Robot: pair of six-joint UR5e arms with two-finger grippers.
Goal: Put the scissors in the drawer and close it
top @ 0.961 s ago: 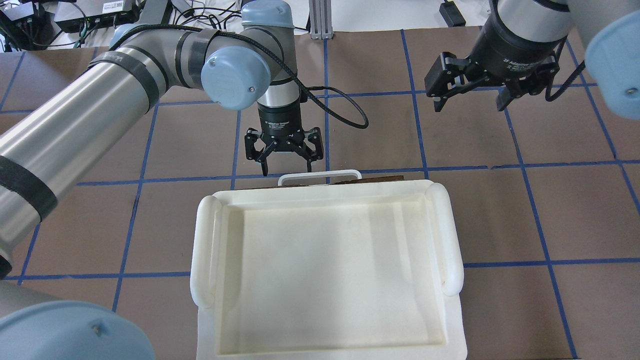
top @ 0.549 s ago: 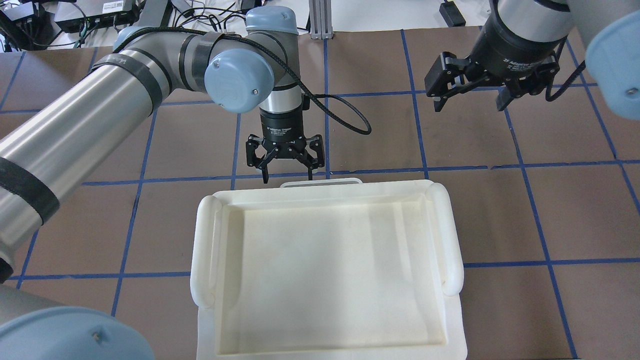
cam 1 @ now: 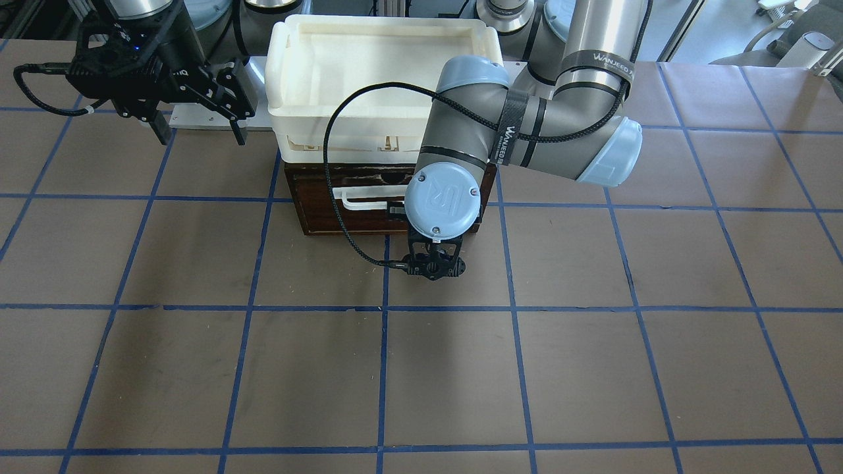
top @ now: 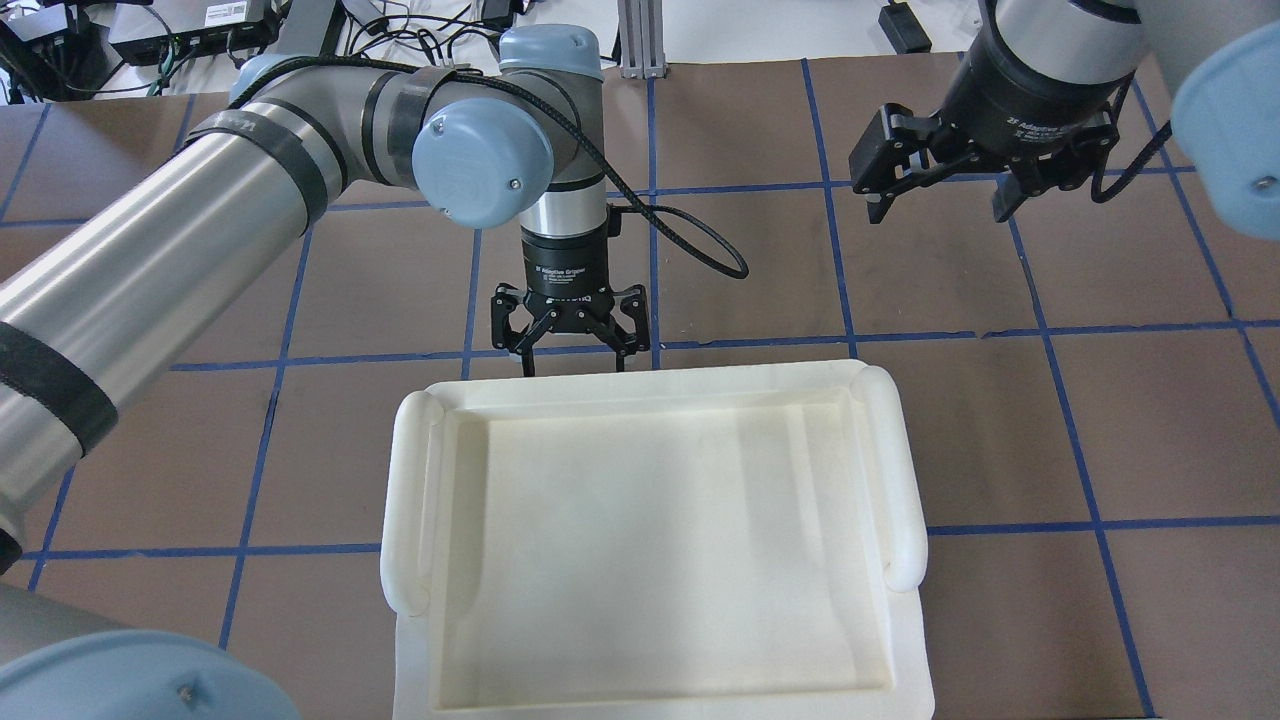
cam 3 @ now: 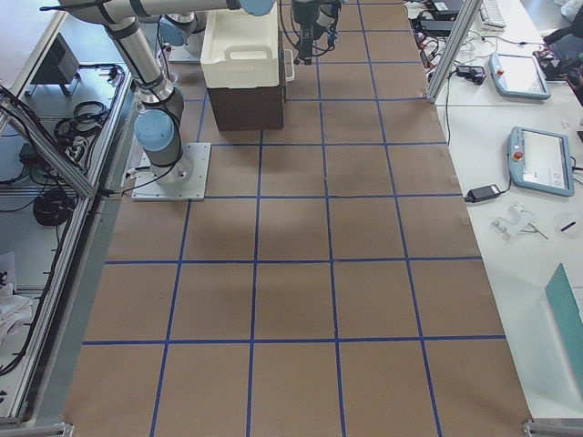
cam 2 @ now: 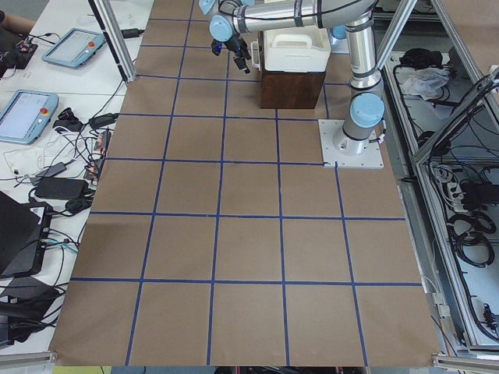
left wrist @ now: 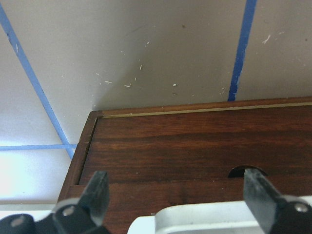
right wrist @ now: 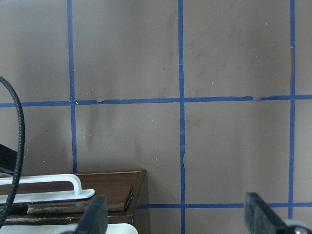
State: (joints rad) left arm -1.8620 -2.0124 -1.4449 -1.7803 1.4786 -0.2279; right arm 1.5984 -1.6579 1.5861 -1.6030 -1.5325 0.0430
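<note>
The dark brown drawer (cam 1: 316, 210) sits under a white bin and looks pushed in. Its white bar handle (cam 1: 365, 197) faces the table; from overhead the bin's rim hides it. My left gripper (top: 572, 362) is open and empty, fingertips down right in front of the drawer front. In the left wrist view the left gripper (left wrist: 175, 195) frames the wood front (left wrist: 195, 146) and the handle (left wrist: 219, 217). My right gripper (top: 940, 208) is open and empty, high above the table to the right; it also shows in the front-facing view (cam 1: 201, 135). The scissors are out of view.
The white plastic bin (top: 410, 500) sits on top of the drawer cabinet and shows nothing inside. The table is brown paper with a blue tape grid (top: 850, 340). Cables and electronics (top: 180, 30) lie beyond the far edge.
My left gripper has moved toward the bin. The white handle, which stuck out past the bin's rim, has slid back under it. The right arm has not moved.
</note>
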